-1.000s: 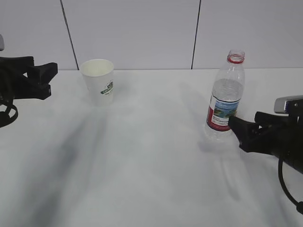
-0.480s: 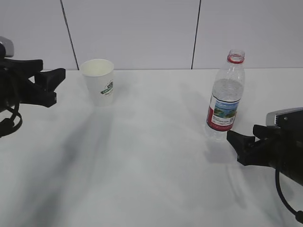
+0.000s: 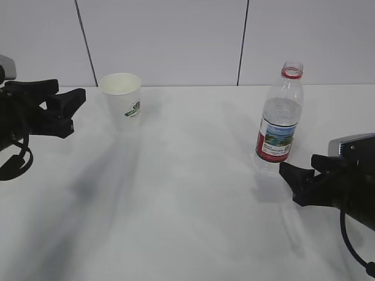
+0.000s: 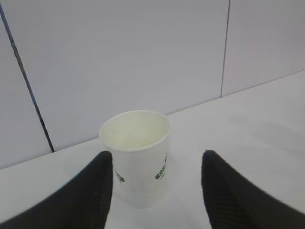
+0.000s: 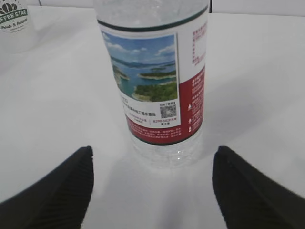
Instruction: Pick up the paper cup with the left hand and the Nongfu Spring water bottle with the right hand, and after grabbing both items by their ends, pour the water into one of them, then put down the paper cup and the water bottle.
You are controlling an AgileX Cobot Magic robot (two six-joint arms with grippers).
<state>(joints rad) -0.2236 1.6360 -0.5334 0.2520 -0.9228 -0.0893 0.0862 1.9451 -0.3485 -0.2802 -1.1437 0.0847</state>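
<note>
The white paper cup [image 3: 121, 100] with its green logo stands upright at the back left of the table. My left gripper [image 3: 78, 110] is open just left of it, not touching. In the left wrist view the paper cup [image 4: 136, 162] sits just beyond the open left gripper [image 4: 156, 156], nearer the left finger. The Nongfu Spring water bottle [image 3: 279, 120], uncapped with a red neck ring, stands at the right with the water [image 3: 281, 111] inside. My right gripper [image 3: 297, 177] is open just in front of it. The bottle [image 5: 157, 81] stands ahead of the open right gripper [image 5: 153, 151].
The white table [image 3: 187, 199] runs to a pale panelled wall [image 3: 164, 41] behind. The paper cup's logo [image 5: 13, 19] shows at the top left of the right wrist view.
My left gripper has slid right, closer to the cup. My right gripper has drawn back and lower, away from the bottle's side. Cup and bottle have not moved.
</note>
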